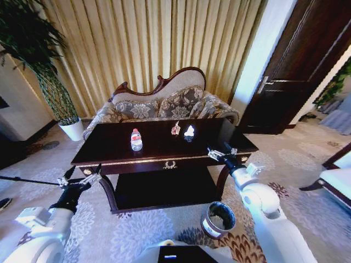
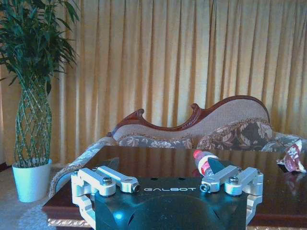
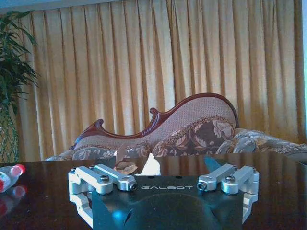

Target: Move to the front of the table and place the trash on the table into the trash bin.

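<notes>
The dark glossy table (image 1: 107, 149) with gold trim stands straight ahead. On its top are the trash pieces: a clear bottle with a red cap (image 1: 136, 139), a reddish wrapper (image 1: 175, 129) and white crumpled paper (image 1: 189, 131). The pale round trash bin (image 1: 218, 219) sits on the carpet by the table's front right leg. My left gripper (image 1: 82, 177) hovers open off the table's front left corner, higher than the top; its wrist view shows the bottle (image 2: 204, 163) and wrapper (image 2: 291, 158) beyond the gripper (image 2: 168, 181). My right gripper (image 1: 221, 154) is open over the front right edge, facing the paper (image 3: 151, 166), wrapper (image 3: 123, 162) and bottle (image 3: 9, 175).
A carved floral sofa (image 1: 164, 104) stands right behind the table, before gold curtains. A tall plant in a white pot (image 1: 72, 130) is at the back left. A dark door (image 1: 296, 71) is at the back right, and a white bench (image 1: 337, 181) at the right edge.
</notes>
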{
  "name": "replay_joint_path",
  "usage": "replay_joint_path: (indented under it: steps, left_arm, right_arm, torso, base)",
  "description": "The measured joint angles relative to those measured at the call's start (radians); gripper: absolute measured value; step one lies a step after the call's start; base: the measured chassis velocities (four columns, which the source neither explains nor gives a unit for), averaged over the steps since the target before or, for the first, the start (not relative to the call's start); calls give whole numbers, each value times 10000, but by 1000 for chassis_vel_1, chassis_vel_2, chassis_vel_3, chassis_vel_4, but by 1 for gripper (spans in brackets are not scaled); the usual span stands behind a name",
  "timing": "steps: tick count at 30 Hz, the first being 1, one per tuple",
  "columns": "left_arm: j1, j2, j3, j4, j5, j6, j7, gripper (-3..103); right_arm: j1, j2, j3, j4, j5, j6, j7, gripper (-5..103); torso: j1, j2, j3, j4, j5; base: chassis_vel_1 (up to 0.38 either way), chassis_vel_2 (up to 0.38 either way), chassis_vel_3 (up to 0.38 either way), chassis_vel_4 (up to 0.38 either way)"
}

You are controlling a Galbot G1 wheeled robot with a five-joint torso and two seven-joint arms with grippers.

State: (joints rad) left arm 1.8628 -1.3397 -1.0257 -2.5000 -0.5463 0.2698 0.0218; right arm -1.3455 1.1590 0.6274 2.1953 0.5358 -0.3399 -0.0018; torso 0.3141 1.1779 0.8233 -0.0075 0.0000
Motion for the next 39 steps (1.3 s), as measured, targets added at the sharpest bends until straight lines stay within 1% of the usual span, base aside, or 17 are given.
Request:
replay_joint_path:
  steps: [12,15,18,20,22,24,26,27,31,32,35,39]
  left_arm:
    - [7,-1,13,0,1,-4,3,100]
    - [53,3,-33,0,2,-13,7,100]
    - [57,3,-37,0,5,-22,12,100]
    - [52,-11,-28,0,15,-41,18,100]
    - [52,-17,-27,0,18,-43,20,100]
    - [59,-44,-28,0,33,-46,24,100]
    - [67,-52,-53,0,36,-47,23,100]
    - [67,-52,-53,0,36,-47,23,100]
    - [83,-101,-113,0,38,-47,23,100]
    - [83,-101,-113,0,38,-47,23,100]
    - [92,-158,-180,0,33,-48,22,100]
    - [95,-174,-252,1,3,-50,20,100]
  right_arm:
    - [224,-74,-238,-332,99,-98,-18,100]
    - [812,-348,-709,-902,475,-429,108,100]
    - [1145,-480,-1007,-1229,662,-556,250,100]
    - [1933,-676,-1607,-1827,1176,-902,555,100]
    - [2140,-706,-1732,-1957,1250,-974,626,100]
    - [3082,-744,-2264,-2552,1411,-1233,885,100]
    - [3773,-711,-2632,-3038,1423,-1316,1042,100]
    - [3773,-711,-2632,-3038,1423,-1316,1042,100]
    - [4718,-523,-3236,-3937,1323,-1540,1388,100]
    - [4718,-523,-3236,-3937,1323,-1540,1388,100]
    - [5210,-330,-3543,-4661,1161,-1670,1588,100]
    - [5380,-213,-3644,-5023,1150,-1691,1716,100]
  torso:
    - [5,-2,3,1,1]
    - [4,-1,2,-1,-2]
    - [0,0,0,0,0]
    - [-4,2,-1,0,2]
    - [-4,2,0,0,3]
    - [-3,1,1,0,2]
    - [0,1,1,2,-3]
    - [0,1,1,2,-3]
    - [0,0,1,1,-2]
    - [0,0,1,1,-2]
    - [0,0,1,-1,1]
    - [1,0,2,0,0]
  base:
    - [-109,116,105,-108]
    - [-3,17,9,-11]
    - [0,0,0,0]
    - [0,0,0,0]
    - [0,0,0,0]
    - [0,0,0,0]
    - [0,0,0,0]
    - [0,0,0,0]
    - [0,0,0,0]
    - [0,0,0,0]
    - [0,0,0,0]
    - [0,0,0,0]
